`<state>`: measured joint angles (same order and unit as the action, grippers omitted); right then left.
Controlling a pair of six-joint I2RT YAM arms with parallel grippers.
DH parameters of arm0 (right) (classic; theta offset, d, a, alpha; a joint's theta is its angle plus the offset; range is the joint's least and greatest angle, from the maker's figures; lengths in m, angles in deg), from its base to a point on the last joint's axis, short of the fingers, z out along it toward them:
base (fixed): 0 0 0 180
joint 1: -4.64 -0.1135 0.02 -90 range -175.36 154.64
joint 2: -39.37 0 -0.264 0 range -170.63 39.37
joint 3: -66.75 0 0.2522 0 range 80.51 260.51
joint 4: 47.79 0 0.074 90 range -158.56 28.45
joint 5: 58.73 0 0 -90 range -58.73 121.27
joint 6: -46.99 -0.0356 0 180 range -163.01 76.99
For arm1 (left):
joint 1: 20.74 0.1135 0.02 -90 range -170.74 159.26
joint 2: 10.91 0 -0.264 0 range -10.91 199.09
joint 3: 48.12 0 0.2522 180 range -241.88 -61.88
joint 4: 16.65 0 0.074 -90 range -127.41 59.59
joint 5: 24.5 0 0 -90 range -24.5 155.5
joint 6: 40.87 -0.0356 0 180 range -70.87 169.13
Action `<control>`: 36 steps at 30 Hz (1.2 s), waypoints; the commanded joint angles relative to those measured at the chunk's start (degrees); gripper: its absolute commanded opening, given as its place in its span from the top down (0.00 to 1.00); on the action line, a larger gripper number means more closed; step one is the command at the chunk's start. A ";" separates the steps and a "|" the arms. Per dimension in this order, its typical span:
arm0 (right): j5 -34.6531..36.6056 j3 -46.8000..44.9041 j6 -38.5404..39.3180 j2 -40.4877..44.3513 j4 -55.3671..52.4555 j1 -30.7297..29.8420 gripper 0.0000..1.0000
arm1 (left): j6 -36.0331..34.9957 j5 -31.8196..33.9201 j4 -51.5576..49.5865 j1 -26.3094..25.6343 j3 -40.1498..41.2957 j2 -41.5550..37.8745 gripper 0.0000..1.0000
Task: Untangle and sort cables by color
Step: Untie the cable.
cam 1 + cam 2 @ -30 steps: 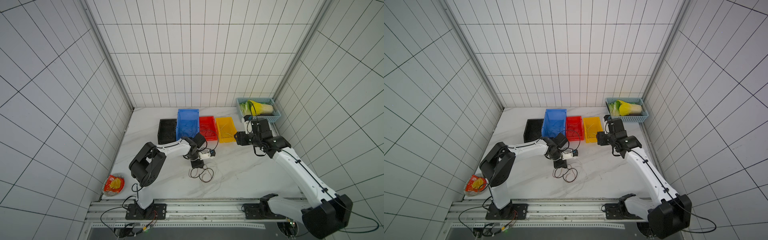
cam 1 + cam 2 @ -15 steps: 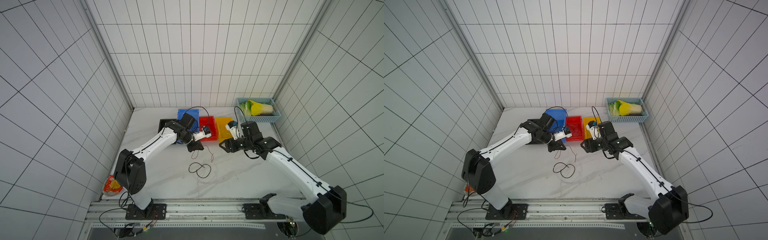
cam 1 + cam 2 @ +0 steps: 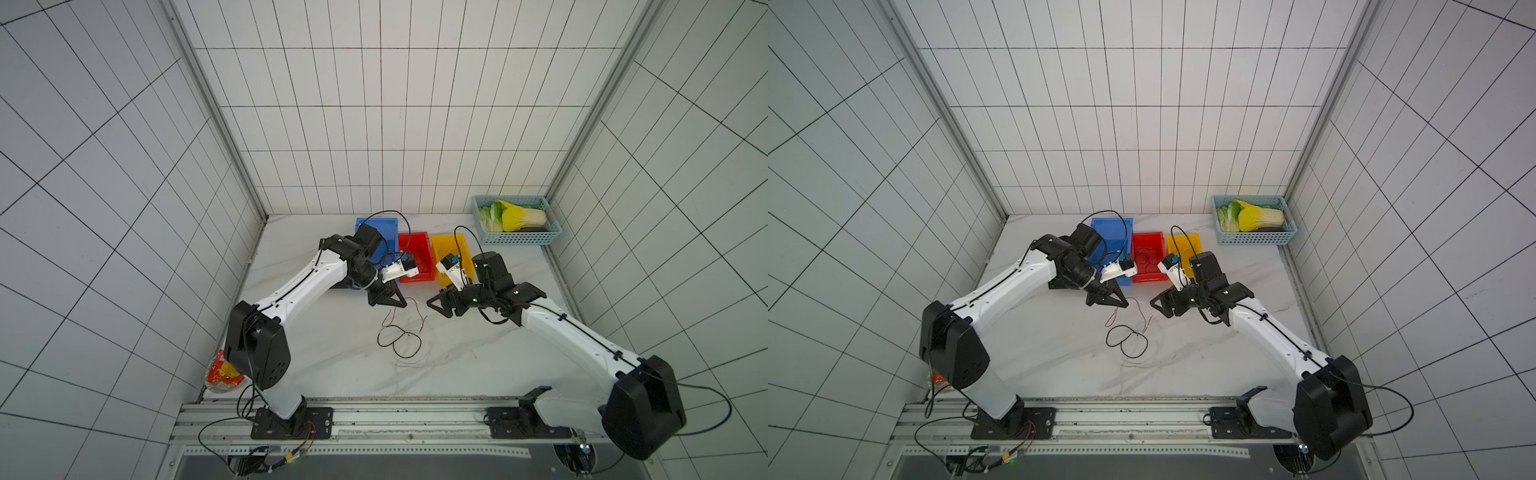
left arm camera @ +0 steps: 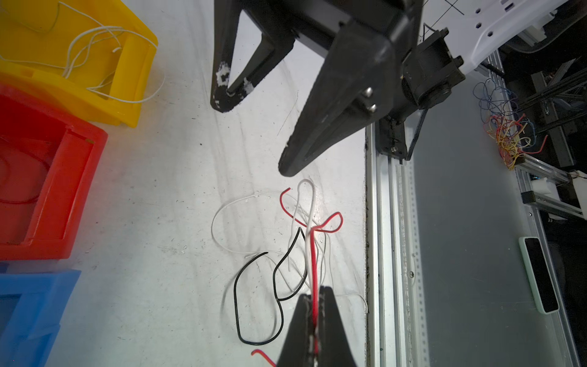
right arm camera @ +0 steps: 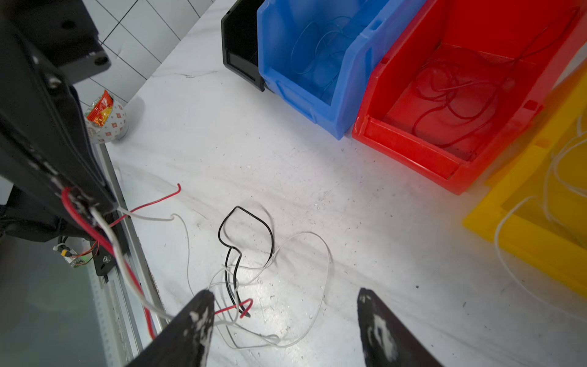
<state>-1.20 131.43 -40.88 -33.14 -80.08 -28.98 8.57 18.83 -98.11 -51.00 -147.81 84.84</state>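
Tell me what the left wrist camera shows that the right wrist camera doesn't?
Only the left wrist view: a tangle of spare wires beyond the table edge. Only the right wrist view: the black bin and a snack cup. Both: the red bin, yellow bin, the looped black cable on the table, and the left end effector shut on red and white cables.

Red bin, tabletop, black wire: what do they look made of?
Red bin: likely moulded plastic; glossy, uniform colour, rounded rims.
Tabletop: marble-look slab or laminate, can't tell which; white, grey veins, slight sheen, scuffed.
Black wire: thin conductor in smooth plastic-like insulation, presumably; it lies in limp loops.
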 commanded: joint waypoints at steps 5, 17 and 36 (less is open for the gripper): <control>-6.60 -1.65 4.85 -0.66 2.92 -1.86 0.28 | -1.28 -1.54 -0.52 0.66 -1.04 -1.30 0.98; -8.50 -0.88 14.79 2.40 -5.75 -1.84 0.31 | -1.70 -1.11 -0.14 1.69 -0.47 -1.22 0.99; -6.83 -0.82 11.09 -4.19 7.60 -3.09 0.58 | -2.68 -4.93 -2.18 1.66 -0.93 -1.71 0.99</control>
<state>-8.78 130.80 -27.91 -36.63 -78.99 -31.50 7.50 16.29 -99.10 -49.49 -147.81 84.84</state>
